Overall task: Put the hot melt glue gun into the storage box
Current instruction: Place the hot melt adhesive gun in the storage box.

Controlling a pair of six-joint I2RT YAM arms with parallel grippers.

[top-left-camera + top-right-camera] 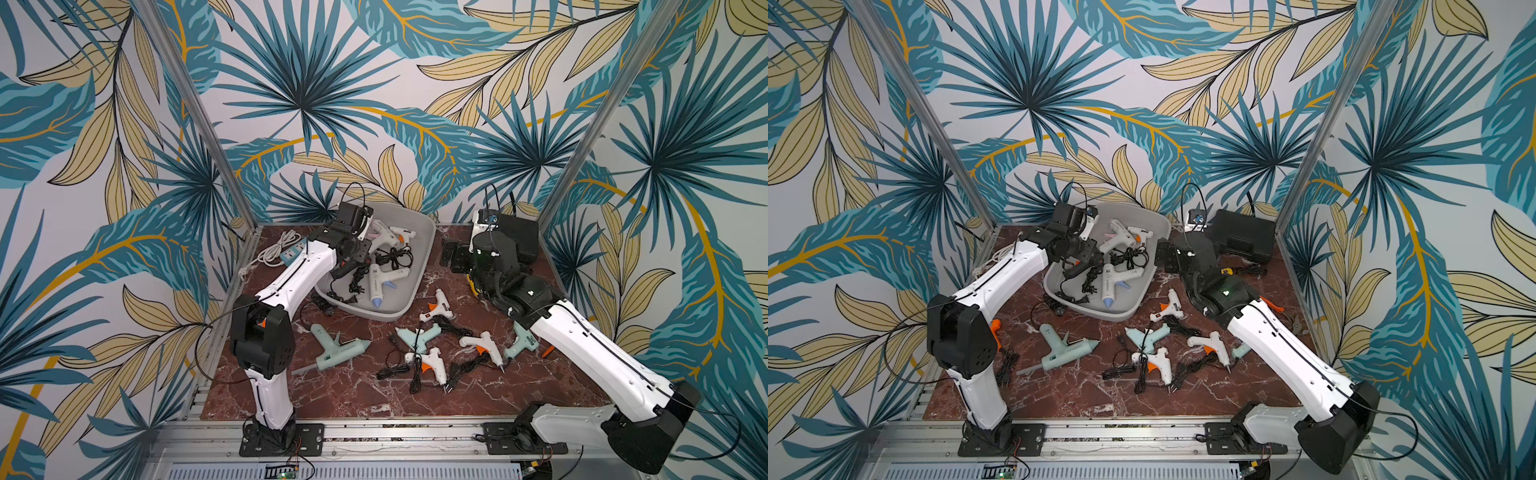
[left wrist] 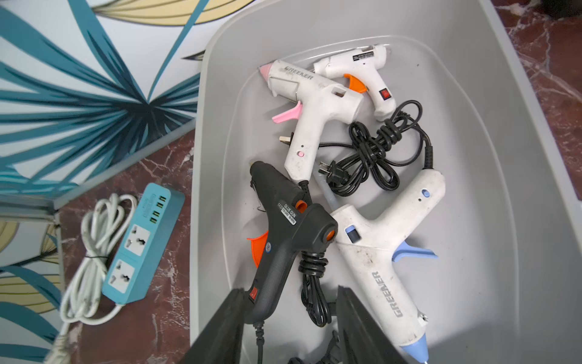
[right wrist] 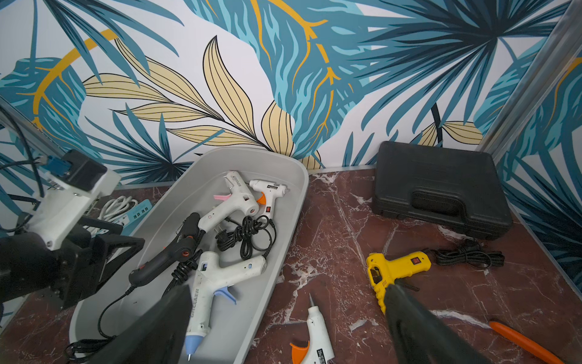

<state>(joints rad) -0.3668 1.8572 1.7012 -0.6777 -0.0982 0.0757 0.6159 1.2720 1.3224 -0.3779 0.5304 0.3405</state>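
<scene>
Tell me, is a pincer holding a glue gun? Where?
No: the black glue gun lies in the box below the jaws of the left pincer, not held; the right pincer holds nothing.

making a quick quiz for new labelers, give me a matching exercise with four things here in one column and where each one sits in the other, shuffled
Things
1 black glue gun
2 yellow glue gun
3 black hard case
4 blue power strip

Places
a on the table beside the storage box, with a coiled white cable
b inside the storage box
c on the table by the right gripper
d closed, in the table's back corner

Pairs: 1-b, 2-c, 3-d, 4-a
</scene>
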